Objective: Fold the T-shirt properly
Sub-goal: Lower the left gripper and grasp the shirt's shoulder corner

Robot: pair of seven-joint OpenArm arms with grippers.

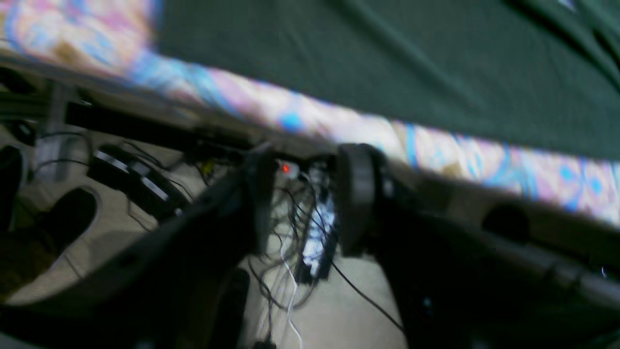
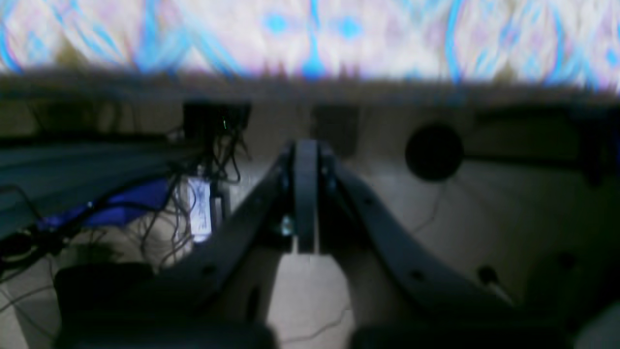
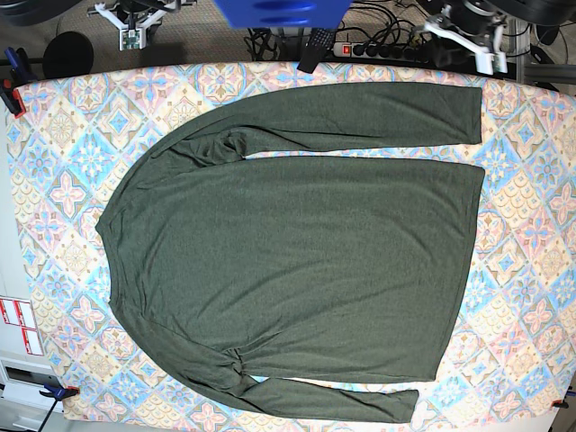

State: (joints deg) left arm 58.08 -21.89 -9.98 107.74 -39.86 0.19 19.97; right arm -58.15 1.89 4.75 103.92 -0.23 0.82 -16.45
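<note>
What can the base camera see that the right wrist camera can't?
Only the base view shows the T-shirt, lying spread flat with both sleeves stretched toward that view's right, and the whole patterned tablecloth around it.

Only the right wrist view shows the right gripper close up, shut and holding nothing, pointing past the table edge at the floor and tangled cables.

Both show the blue-and-pink tablecloth pattern, blurred along the top of the wrist view.

Black end effector fingers, screw holes along angled arms; white brackets at arm bases.
</note>
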